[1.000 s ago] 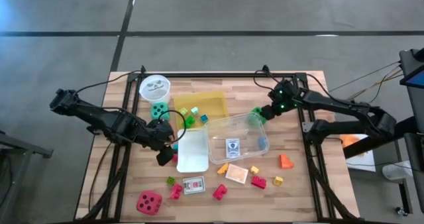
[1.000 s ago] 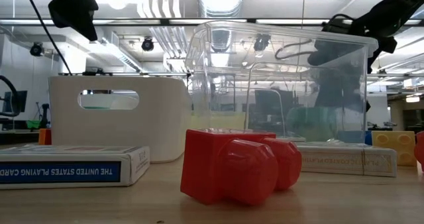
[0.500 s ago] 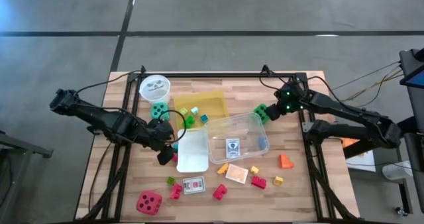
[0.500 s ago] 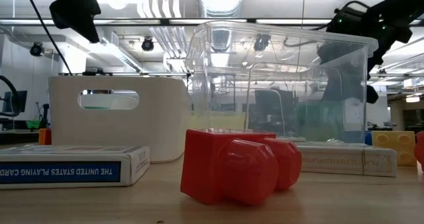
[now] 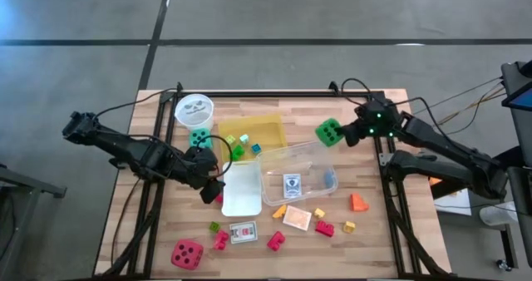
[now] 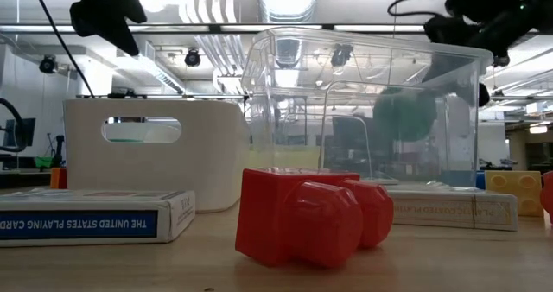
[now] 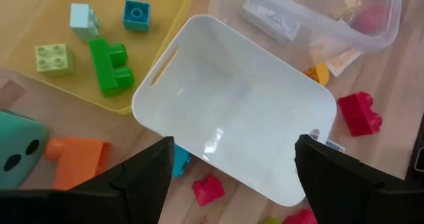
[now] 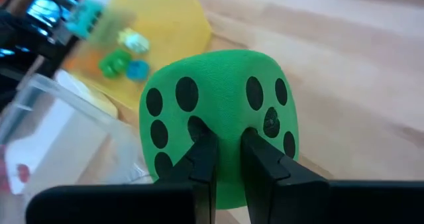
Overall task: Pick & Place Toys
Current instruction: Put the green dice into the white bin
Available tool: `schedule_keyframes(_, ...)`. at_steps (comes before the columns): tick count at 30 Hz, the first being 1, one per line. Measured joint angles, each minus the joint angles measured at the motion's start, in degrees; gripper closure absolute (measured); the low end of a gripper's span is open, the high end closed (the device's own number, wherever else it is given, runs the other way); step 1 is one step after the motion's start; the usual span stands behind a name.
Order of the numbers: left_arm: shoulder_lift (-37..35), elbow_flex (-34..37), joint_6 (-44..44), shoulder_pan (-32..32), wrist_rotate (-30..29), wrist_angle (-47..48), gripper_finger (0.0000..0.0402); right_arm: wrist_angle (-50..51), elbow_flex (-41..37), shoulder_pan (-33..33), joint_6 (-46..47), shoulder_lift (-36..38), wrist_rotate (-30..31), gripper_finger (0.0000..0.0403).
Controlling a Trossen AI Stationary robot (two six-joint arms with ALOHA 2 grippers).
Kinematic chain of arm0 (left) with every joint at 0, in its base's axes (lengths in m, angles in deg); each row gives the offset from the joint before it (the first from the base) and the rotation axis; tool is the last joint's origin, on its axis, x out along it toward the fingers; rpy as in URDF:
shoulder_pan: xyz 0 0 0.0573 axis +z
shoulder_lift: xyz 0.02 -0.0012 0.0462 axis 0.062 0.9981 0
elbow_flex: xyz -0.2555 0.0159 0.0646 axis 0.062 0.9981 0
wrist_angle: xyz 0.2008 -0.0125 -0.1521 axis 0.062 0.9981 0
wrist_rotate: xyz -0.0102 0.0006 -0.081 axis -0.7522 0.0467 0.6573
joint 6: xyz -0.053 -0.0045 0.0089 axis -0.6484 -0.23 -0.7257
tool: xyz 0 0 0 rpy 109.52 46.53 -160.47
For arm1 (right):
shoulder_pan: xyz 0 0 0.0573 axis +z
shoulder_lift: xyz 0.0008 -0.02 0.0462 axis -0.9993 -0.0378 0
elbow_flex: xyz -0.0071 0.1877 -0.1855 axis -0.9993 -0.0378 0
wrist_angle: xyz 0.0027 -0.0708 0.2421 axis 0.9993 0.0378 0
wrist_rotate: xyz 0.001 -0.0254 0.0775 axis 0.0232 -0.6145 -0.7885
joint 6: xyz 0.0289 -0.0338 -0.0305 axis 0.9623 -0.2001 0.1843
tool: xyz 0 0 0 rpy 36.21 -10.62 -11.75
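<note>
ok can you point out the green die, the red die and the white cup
green die [image 5: 329, 132], high view, on its dotted top face
red die [image 5: 187, 253], high view, on the middle of its top face
white cup [image 5: 194, 110], high view, on its inside bottom

one camera looks straight down on the whole table [image 5: 374, 239], another sits at tabletop level, close behind a red block [image 6: 302, 214], facing the room. each wrist camera peers past its own fingers; overhead and low views share the clear box [image 5: 301, 175].
</note>
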Motion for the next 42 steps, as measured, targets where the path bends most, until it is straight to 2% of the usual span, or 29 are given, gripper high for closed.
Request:
schedule_keyframes(19, 0.0, 0.0, 0.0, 0.0, -0.4, -0.9, 0.0102, 0.9, 6.0, 0.0, -1.3, 4.8, 0.9, 0.0373)
schedule_keyframes(23, 0.0, 0.0, 0.0, 0.0, -2.6, -1.5, 0.0102, 0.9, 8.1, 0.1, -1.5, 5.1, 0.5, 0.0374)
schedule_keyframes(26, 0.0, 0.0, 0.0, 0.0, -6.3, -3.0, 0.0102, 0.7, 9.2, 0.7, -1.6, 5.0, -0.5, 0.0374)
schedule_keyframes(30, 0.0, 0.3, 1.0, 0.0, -13.6, -9.0, 0.0102, -2.1, 9.4, 2.4, -1.3, 5.0, -2.1, 0.0374)
schedule_keyframes(33, 0.0, 1.3, 5.8, 0.0, -16.7, -15.9, 0.0102, -4.9, 9.4, 4.1, -0.6, 5.0, -2.6, 0.0374)
schedule_keyframes(37, -0.1, 3.5, 13.9, 0.0, -17.1, -28.4, 0.0102, -7.6, 9.4, 6.4, 0.3, 5.0, -2.7, 0.0374)
schedule_keyframes(40, -0.1, 5.5, 16.4, 0.1, -17.2, -38.5, 0.0102, -9.4, 9.4, 8.1, 1.1, 4.9, -2.8, 0.0374)
schedule_keyframes(42, -0.1, 6.4, 18.0, 0.2, -17.3, -42.0, 0.0102, -10.5, 9.4, 9.0, 1.6, 4.9, -2.8, 0.0374)
